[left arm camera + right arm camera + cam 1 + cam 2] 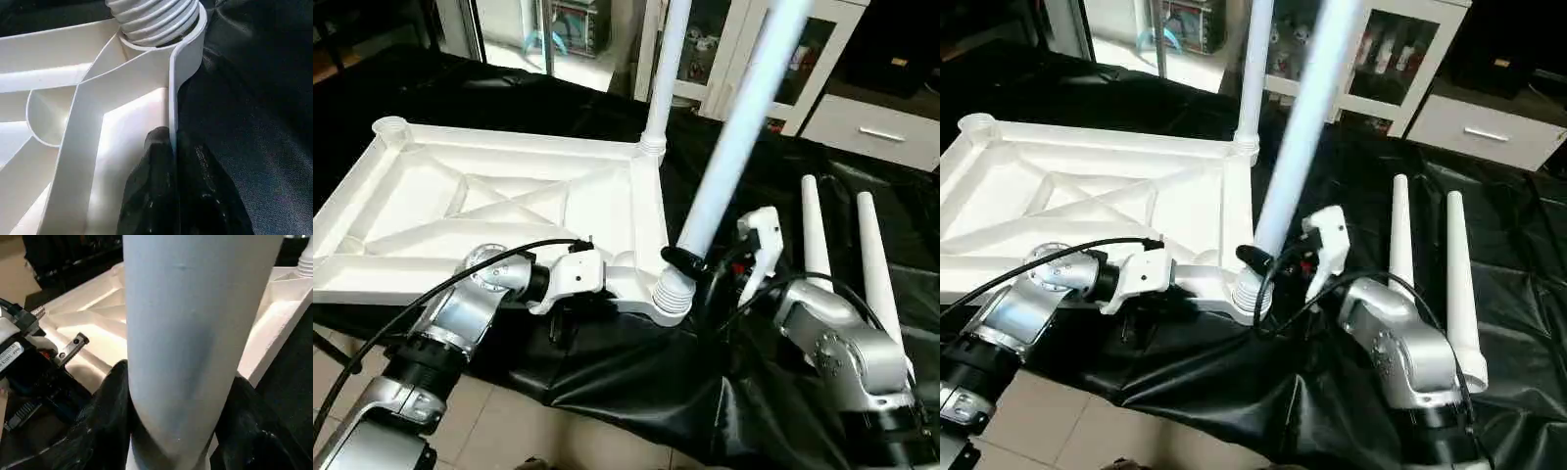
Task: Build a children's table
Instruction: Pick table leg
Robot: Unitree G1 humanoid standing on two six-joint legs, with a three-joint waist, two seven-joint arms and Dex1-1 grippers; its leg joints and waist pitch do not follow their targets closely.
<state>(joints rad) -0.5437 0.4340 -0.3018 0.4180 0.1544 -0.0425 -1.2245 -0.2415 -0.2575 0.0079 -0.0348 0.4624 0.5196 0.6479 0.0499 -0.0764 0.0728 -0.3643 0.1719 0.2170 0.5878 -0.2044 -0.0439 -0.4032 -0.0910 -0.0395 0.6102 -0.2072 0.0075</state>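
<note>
**Operator:** White plastic everywhere. The tabletop (499, 211) lies upside down on the left of the black cloth (636, 377), its crossed ribs facing up and its near edge close to the cloth's near drop. One leg (664, 73) already stands upright in the far right corner socket.

**Observer:** And the grippers?

**Operator:** My left gripper (173, 196) is pinched shut on the tabletop's near rim, one black finger inside the rim wall and one outside, just left of the near right corner. My right gripper (690, 260) is clamped around a second leg (734, 147), half open with the shaft filling the gap. The threaded end of that leg sits in the near right socket (671, 299), and the leg leans up and to the right.

**Observer:** Anything in the way?

**Operator:** Two spare legs (862, 259) lie side by side on the cloth to the right, pointing away from me, close beside my right forearm. That forearm partly covers their near ends. A black cable (431, 294) loops over my left wrist.

**Observer:** The room?

**Operator:** Beige floor tiles (509, 431) show below the cloth's near edge. Beyond the far side stand a white glass-fronted cabinet (803, 49) and a white drawer unit (881, 127).
</note>
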